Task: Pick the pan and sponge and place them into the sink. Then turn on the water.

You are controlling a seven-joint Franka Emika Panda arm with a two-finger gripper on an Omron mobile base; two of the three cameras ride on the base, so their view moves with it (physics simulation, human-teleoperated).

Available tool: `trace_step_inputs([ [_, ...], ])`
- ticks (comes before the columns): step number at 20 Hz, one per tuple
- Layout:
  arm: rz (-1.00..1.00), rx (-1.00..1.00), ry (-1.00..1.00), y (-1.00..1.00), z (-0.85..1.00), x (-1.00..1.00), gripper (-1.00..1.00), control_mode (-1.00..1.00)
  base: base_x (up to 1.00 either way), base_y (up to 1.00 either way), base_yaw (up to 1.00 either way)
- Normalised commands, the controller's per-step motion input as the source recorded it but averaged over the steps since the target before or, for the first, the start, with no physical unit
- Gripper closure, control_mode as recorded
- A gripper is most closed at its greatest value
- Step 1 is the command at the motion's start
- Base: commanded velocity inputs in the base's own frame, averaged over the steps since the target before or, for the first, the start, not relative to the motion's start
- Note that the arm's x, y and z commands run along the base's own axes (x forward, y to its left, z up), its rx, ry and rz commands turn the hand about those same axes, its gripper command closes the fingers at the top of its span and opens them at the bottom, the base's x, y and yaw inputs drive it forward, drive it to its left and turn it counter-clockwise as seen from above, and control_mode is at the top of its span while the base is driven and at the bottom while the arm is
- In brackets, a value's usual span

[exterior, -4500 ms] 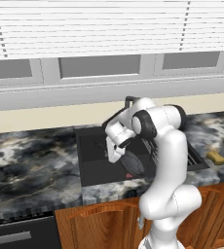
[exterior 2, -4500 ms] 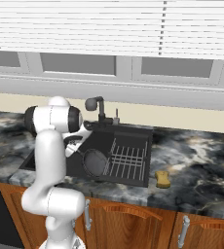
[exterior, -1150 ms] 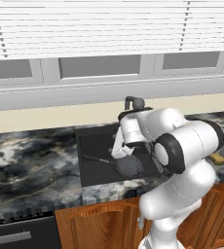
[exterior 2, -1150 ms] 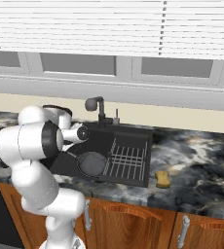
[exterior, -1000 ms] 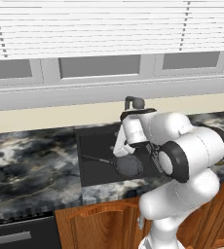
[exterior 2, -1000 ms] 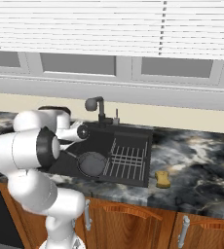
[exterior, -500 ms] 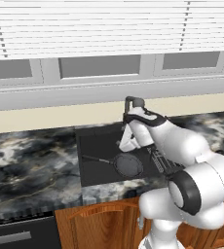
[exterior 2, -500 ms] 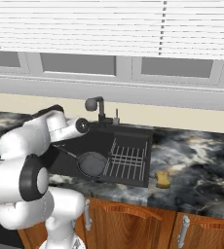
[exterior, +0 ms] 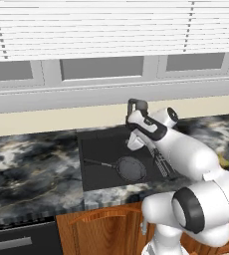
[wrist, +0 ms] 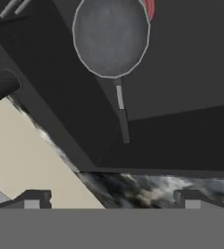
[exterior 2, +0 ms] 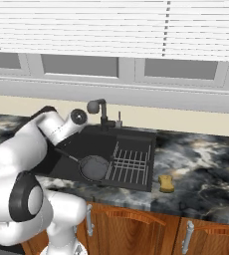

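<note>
The dark grey pan [exterior: 131, 168] lies flat on the floor of the black sink [exterior: 99, 149], its thin handle pointing left. From the right base view the pan [exterior 2: 94, 167] rests beside the wire rack. My gripper [exterior: 134, 143] hangs above the sink's back part, near the faucet [exterior: 136, 104], apart from the pan. In the hand view the gripper [wrist: 111, 202] is open with nothing between its fingertips [wrist: 33, 199], and the pan [wrist: 111, 39] lies ahead, half covering the red drain spot [wrist: 149, 7]. The yellow sponge [exterior 2: 166, 183] sits on the counter right of the sink. The water is out of view.
A wire dish rack [exterior 2: 131, 164] fills the right half of the sink [exterior 2: 86, 144]. The black faucet [exterior 2: 101, 109] stands at the back rim. Marble counter [exterior 2: 206, 159] stretches to both sides, with a window and blinds behind.
My gripper has let go of the pan, which now lies in the sink. The hand has lifted and drawn back toward the faucet.
</note>
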Motion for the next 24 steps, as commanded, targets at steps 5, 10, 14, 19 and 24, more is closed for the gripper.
trace_step_inputs([
  [5, -0.09, -0.06, 0.02, -0.22, 0.39, -0.06, -1.0, -1.0, 0.0, 0.0, 0.0],
  [10, -0.12, 0.04, 0.03, -0.18, 0.31, -0.15, -1.0, -1.0, 0.0, 0.0, 0.0],
  [14, -0.1, 0.1, 0.05, -0.01, 0.2, -0.33, -1.0, -1.0, 0.0, 0.0, 0.0],
  [19, -0.14, 0.1, 0.03, -0.07, 0.31, -0.23, -1.0, -1.0, 0.0, 0.0, 0.0],
  [24, -0.18, 0.1, -0.01, -0.04, 0.39, -0.19, -1.0, -1.0, 0.0, 0.0, 0.0],
])
